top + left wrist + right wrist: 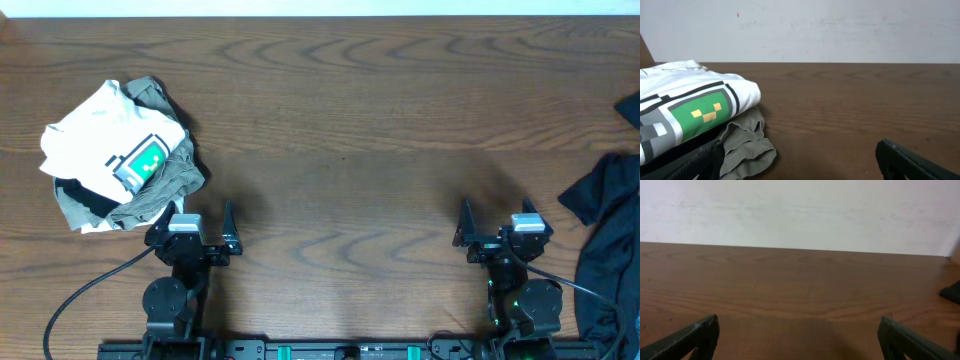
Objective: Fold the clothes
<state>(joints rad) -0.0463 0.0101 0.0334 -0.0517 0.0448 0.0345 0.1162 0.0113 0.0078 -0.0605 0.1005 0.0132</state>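
**grippers wide apart and empty, clothes at both ends of the table**

the left gripper (200, 212) and right gripper (495, 214) sit at the near edge of the table (350, 120). both have their jaws spread wide with nothing between them, and neither touches cloth.

just beyond the left gripper and a little to its left lies a bunched pile (120, 160). a white t-shirt (95, 135) is on top with its green print (147, 160) facing up. a khaki piece (165, 190) spills out beneath it toward the gripper, and a black piece (85, 195) shows under the near-left side. a navy garment (610, 235) lies at the right end, beside the right gripper and running off the frame. the middle of the table and its far edge are bare wood.

all of it looks light, limp and easily creased. it should sag from any hold, and a deep pinch would likely catch two layers. the t-shirt's free outer edge or a shoulder seems the best place to take it, lifting it clear of the khaki before spreading it.

the left wrist view shows the layering from the side: the t-shirt's rounded fold resting on the rumpled khaki. the overhead view alone shows the whole layout. the right wrist view gives bare wood, a pale wall (800, 210) and only a dark sliver at its right edge.
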